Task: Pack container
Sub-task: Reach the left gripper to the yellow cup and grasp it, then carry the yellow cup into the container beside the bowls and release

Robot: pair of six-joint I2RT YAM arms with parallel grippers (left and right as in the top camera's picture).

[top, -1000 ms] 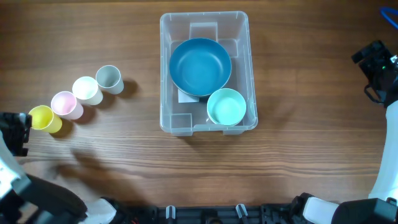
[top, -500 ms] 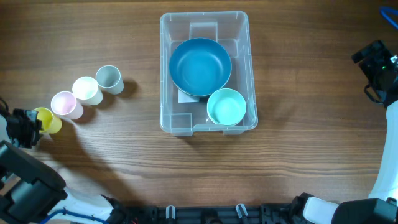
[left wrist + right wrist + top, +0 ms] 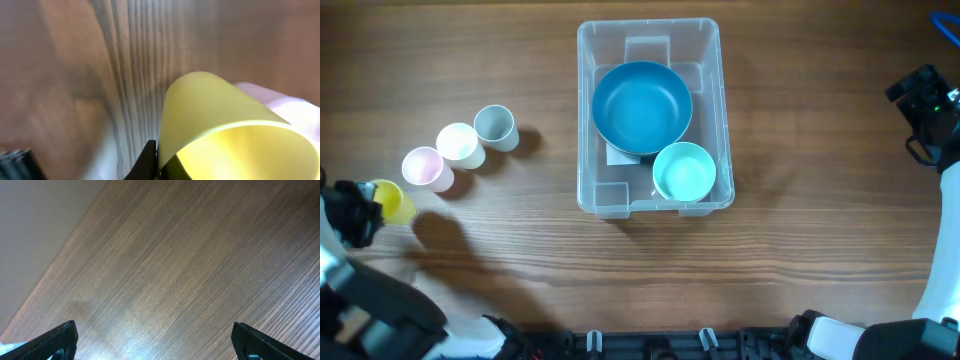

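Observation:
The container (image 3: 586,120), a clear tub, stands at the table's middle with a large blue bowl (image 3: 642,107) and a small mint bowl (image 3: 684,171) inside. At the far left my left gripper (image 3: 365,208) is shut on the yellow cup (image 3: 395,201). In the left wrist view that gripper (image 3: 160,164) pinches the wall of the yellow cup (image 3: 215,115), with one finger outside and one inside. A pink cup (image 3: 292,102) sits just behind it. My right gripper (image 3: 155,342) hangs open over bare wood, away from the tub.
A pink cup (image 3: 424,168), a white cup (image 3: 459,144) and a grey cup (image 3: 494,126) stand in a slanted row to the tub's left. The right arm (image 3: 925,110) is at the table's right edge.
My left gripper has shut on the yellow cup's wall. The cup has shifted slightly toward the table's front, away from the pink cup. The right arm has not moved.

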